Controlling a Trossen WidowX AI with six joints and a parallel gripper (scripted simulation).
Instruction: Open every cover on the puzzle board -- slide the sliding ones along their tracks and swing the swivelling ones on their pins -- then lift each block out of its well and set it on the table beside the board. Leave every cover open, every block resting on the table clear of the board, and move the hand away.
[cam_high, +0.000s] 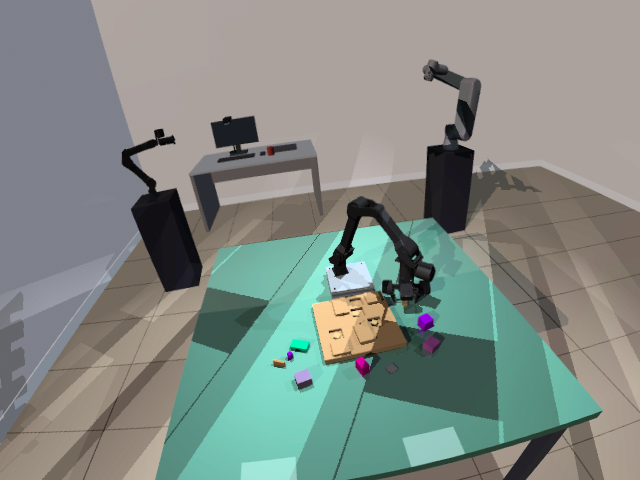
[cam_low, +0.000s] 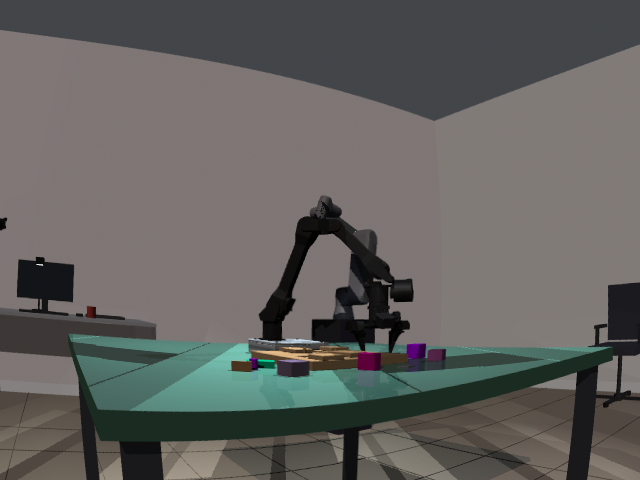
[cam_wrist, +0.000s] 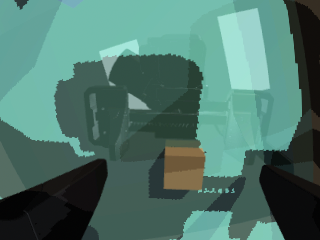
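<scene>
My gripper (cam_high: 406, 298) (cam_low: 377, 350) (cam_wrist: 184, 171) is open, low over the table to the right of the board. A tan-orange block (cam_wrist: 184, 172) (cam_high: 405, 303) lies between the spread fingers in the wrist view, touching neither; any small gap below it cannot be told. The wooden puzzle board (cam_high: 320, 335) (cam_low: 341, 363) lies in front of the arm's base. Its raised wooden covers, such as the middle one (cam_high: 366, 332), stand beside several uncovered wells. I see no coloured block in these wells, but they are small and partly shaded.
Right of the board are a purple block (cam_high: 425, 321) and a plum block (cam_high: 431, 344). In front are a magenta block (cam_high: 362, 366) and a flat grey piece (cam_high: 392, 368). At left are green (cam_high: 299, 345), small purple (cam_high: 290, 355), orange (cam_high: 279, 363) and lavender (cam_high: 303, 378) blocks.
</scene>
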